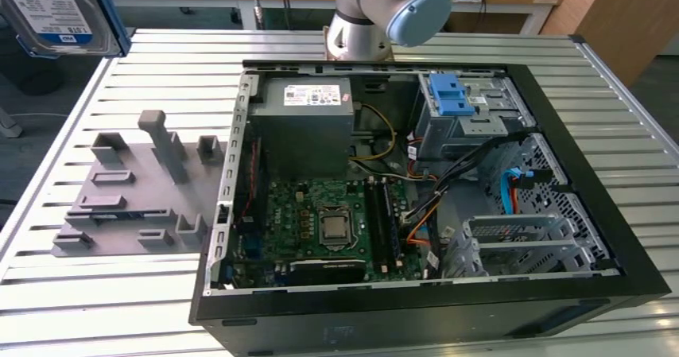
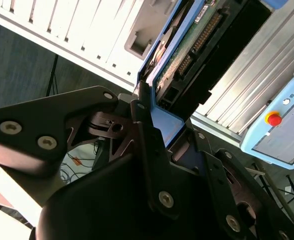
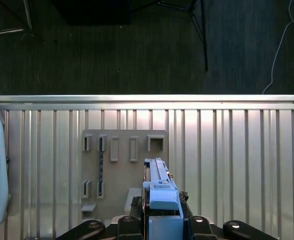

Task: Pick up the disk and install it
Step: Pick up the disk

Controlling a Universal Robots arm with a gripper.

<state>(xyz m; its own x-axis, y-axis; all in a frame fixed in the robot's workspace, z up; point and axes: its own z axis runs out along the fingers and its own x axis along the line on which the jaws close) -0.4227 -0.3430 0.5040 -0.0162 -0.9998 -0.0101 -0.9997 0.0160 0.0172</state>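
Jaws of the gripper are closed on the disk, clamping its blue bracket from both sides, as seen in both wrist views. It is held edge-up over the grey slotted fixture plate on the slatted metal table, well apart from the open computer case.

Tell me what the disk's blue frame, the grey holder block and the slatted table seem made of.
The disk: its blue frame looks like moulded plastic, smooth and matte. The grey holder block: likely plastic, dull and uniformly coloured. The table: seemingly bare metal, perhaps aluminium, pale ribbed slats with a soft sheen.
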